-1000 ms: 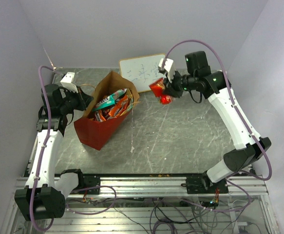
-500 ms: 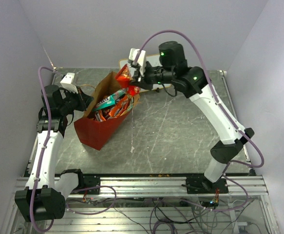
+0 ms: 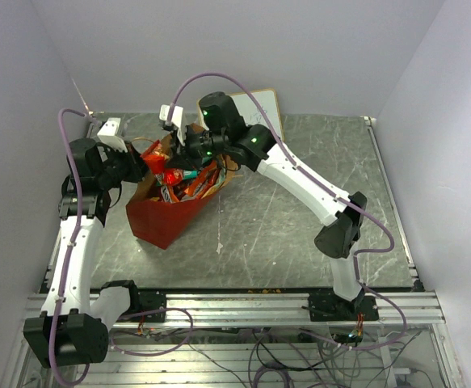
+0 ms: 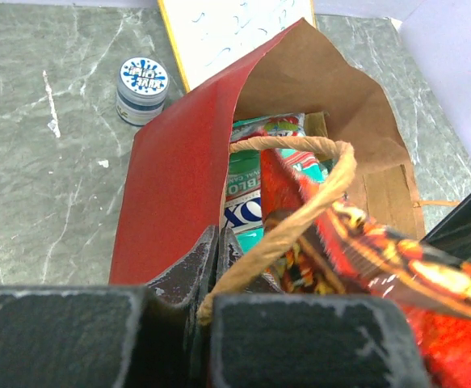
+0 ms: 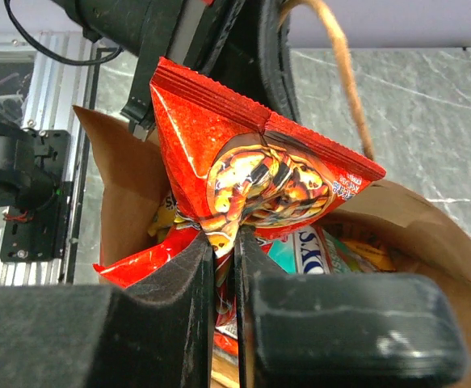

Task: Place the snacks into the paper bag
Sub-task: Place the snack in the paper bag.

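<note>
Your right gripper (image 5: 223,242) is pinched tight on the middle of a red packet (image 5: 259,170), and that packet hangs right over the open mouth of the paper bag (image 4: 178,162). Your left gripper (image 4: 215,255) is clamped on the bag's near rim by the twisted handle (image 4: 300,144), propping it open, with other snacks (image 4: 247,202) lying inside. This looks like the drop step: ease lower, steer clear of the handle, then let go.
</note>
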Tool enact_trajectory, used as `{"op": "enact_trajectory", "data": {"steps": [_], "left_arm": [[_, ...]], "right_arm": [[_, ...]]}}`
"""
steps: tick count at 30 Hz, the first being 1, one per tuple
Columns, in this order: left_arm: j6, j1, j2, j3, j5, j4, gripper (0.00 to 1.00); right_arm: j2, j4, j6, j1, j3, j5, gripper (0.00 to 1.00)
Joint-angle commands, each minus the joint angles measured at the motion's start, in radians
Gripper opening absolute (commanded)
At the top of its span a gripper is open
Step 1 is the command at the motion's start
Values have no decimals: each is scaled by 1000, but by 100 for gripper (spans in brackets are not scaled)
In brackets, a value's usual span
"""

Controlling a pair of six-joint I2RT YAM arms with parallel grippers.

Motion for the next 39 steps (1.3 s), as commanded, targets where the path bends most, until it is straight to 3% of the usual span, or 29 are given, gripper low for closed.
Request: {"op": "enact_trajectory", "data": {"steps": [1,10,21,24,29,34,39], "left_arm": [[-30,8,8,64,12,-13,7],[-33,8,25,75,-11,-24,7],[-30,8,35,74,-20,-15,7],[-31,9,40,77,-17,-14,7],[-33,9,41,70,-7,-5,7],[-28,9,33,61,-11,1,7],[-24,8,35,57,-12,4,7]], "right_arm": [[-15,52,-3,21,-45,-8,6],[-25,74,-74,22,-194,12,6],[132,-106,-166,29,-109,67,12],[155,-114,-160,30,-93,143,14],[179,-118,-137,31,-51,241,26],[200,-170,-139,31,34,196,40],[159,-162,-131,27,67,154,60]]}}
